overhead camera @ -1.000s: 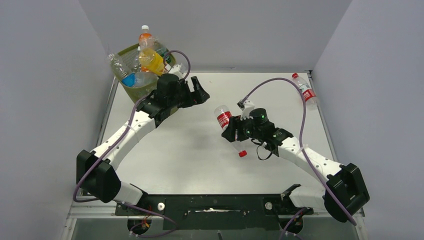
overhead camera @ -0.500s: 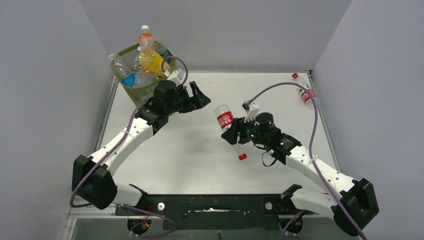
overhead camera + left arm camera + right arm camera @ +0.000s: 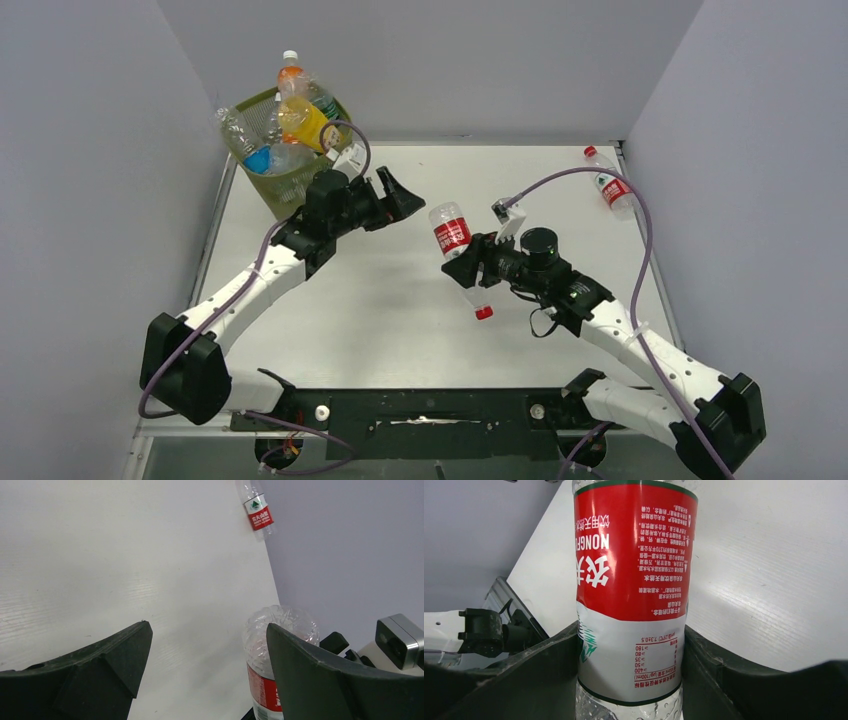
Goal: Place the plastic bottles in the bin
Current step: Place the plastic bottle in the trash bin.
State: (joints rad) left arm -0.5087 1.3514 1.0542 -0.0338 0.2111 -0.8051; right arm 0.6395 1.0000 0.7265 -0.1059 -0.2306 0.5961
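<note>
Right gripper point(image 3: 468, 268): closed on a red-labelled bottle point(image 3: 450, 232), cap down, at centre. Left gripper point(image 3: 395, 192): wide open, empty, beside my far-left bin point(image 3: 262, 185), which is heaped with bottles point(image 3: 300, 122). One stray bottle point(image 3: 609, 184) lies far right, uncollected.

A: bin point(image 3: 285, 185) where?
B: far-left corner of table point(image 3: 400, 330), bottles point(image 3: 297, 118) piled in it, left gripper point(image 3: 392, 195) just right of it
A: rest?
B: lone bottle point(image 3: 612, 186) at far-right edge by wall point(image 3: 740, 150); held bottle point(image 3: 452, 235) mid-table in right gripper point(image 3: 470, 262), cap end nearest
</note>
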